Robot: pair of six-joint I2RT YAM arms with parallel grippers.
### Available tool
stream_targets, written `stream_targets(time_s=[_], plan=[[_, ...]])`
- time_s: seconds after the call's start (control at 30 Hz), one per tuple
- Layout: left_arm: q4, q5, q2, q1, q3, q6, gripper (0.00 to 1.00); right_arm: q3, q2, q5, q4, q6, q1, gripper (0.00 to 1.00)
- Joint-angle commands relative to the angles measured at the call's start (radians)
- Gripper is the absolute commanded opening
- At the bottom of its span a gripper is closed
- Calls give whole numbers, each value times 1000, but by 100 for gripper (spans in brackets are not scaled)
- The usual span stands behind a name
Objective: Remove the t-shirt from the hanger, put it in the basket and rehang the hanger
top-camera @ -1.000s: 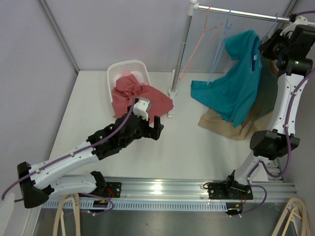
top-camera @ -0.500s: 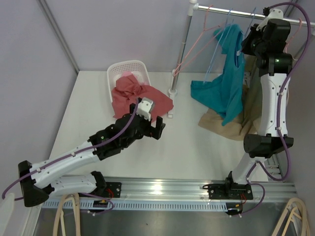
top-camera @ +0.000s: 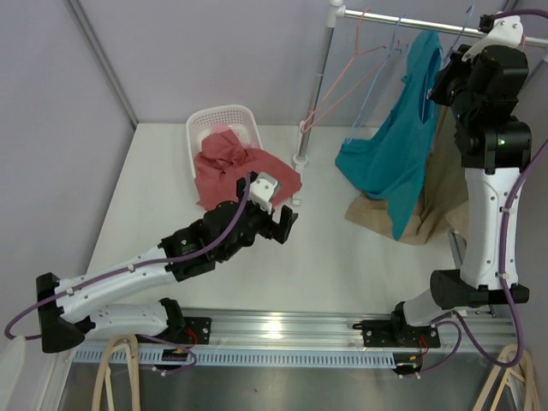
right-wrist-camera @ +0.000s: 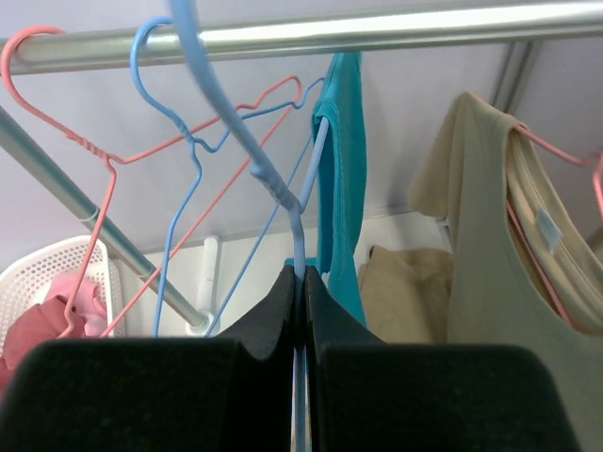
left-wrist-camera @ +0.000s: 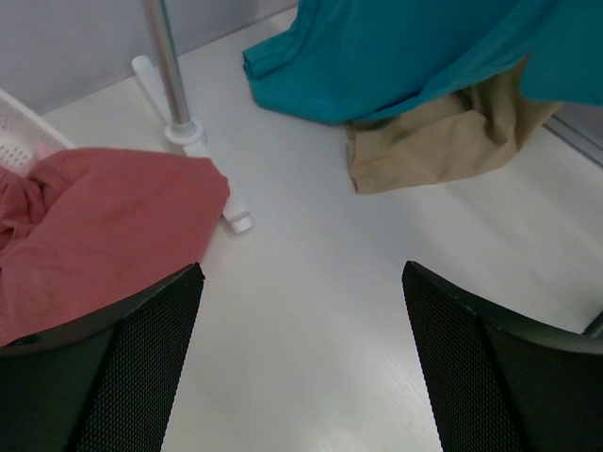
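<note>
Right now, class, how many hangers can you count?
4: a pink hanger and a blue hanger bare on the rail, a second blue hanger pinched in the right gripper with the teal shirt, another pink hanger inside the beige shirt. Others may be hidden.

A teal fabric t-shirt (top-camera: pixel 390 163) hangs by a blue wire hanger (top-camera: pixel 467 15) at the silver metal rail (top-camera: pixel 381 18), two o'clock, the right gripper (top-camera: pixel 441 79) high beside its collar. At centre, the left gripper (top-camera: pixel 283 224) hovers open-jawed just beside a red cloth (top-camera: pixel 227 163) spilling from a white plastic basket (top-camera: pixel 223 110) at eleven o'clock.
</note>
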Motion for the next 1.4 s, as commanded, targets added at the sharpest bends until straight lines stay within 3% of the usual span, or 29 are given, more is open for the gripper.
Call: stream_targets(time_s=[0.0, 0.2, 0.37, 0.5, 0.83, 0.97, 1.0, 1.03, 1.07, 1.1, 1.13, 1.17, 1.37], plan=[[140, -29, 6, -72, 43, 97, 92, -17, -49, 163, -29, 46, 52, 0], [428, -54, 64, -231, 41, 298, 96, -103, -121, 379, -98, 201, 197, 0], [658, -58, 167, -377, 18, 476, 98, -255, -210, 402, -68, 329, 248, 0], [822, -68, 247, -435, -9, 533, 99, -249, -225, 401, -100, 364, 276, 0], [927, -117, 422, -448, 21, 564, 99, -232, -253, 353, -123, 394, 322, 0], [789, -76, 518, -374, 113, 442, 97, -229, -267, 337, -126, 397, 334, 0], [765, -49, 518, -357, 114, 420, 89, -228, -267, 336, -129, 397, 334, 0], [743, -29, 532, -345, 138, 400, 73, -225, -267, 336, -132, 396, 336, 0], [699, -17, 537, -330, 146, 391, 54, -225, -267, 338, -134, 393, 337, 0], [688, -6, 540, -330, 161, 391, 16, -221, -265, 338, -134, 388, 337, 0], [674, -9, 540, -331, 175, 391, 4, -221, -262, 341, -138, 384, 337, 0], [659, -18, 537, -334, 183, 385, 1, -218, -259, 343, -137, 380, 337, 0], [655, -106, 442, -434, 126, 443, 1, -241, -233, 379, -105, 342, 337, 0]])
